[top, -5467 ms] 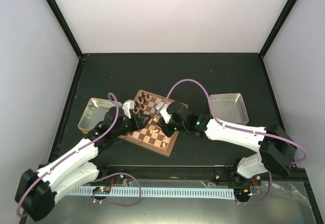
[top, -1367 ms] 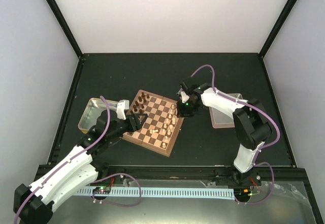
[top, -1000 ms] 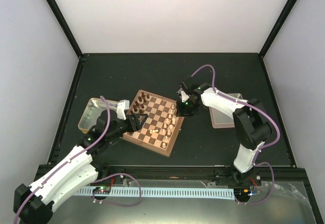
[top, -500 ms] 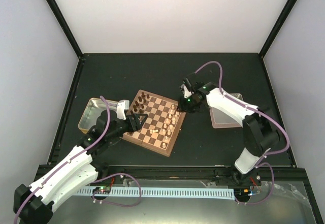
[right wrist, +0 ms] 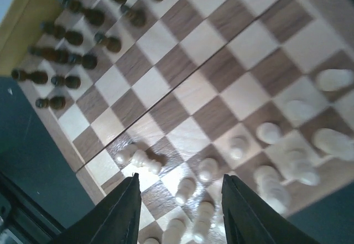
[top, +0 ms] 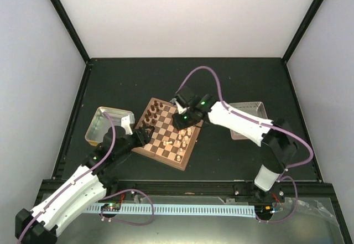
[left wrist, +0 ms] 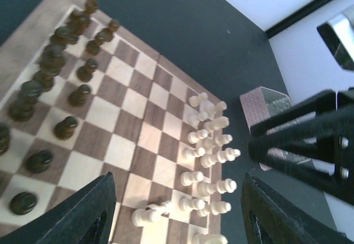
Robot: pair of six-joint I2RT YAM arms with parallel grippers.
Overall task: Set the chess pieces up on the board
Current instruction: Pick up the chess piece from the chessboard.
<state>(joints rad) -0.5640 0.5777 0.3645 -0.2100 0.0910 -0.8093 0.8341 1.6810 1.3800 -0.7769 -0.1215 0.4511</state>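
I see right gripper [right wrist: 180, 180] spread wide, holding nothing, over the board [right wrist: 166, 78], chess pieces [right wrist: 287, 164] on several sides of it in wrist view (left gripper [left wrist: 177, 180] same: spread, empty).

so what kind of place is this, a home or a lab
Most likely a robotics lab test cell, not a home: white walls and black frame posts box in a dark table, the left arm and right arm are mounted at its near edge, and the board lies between them.
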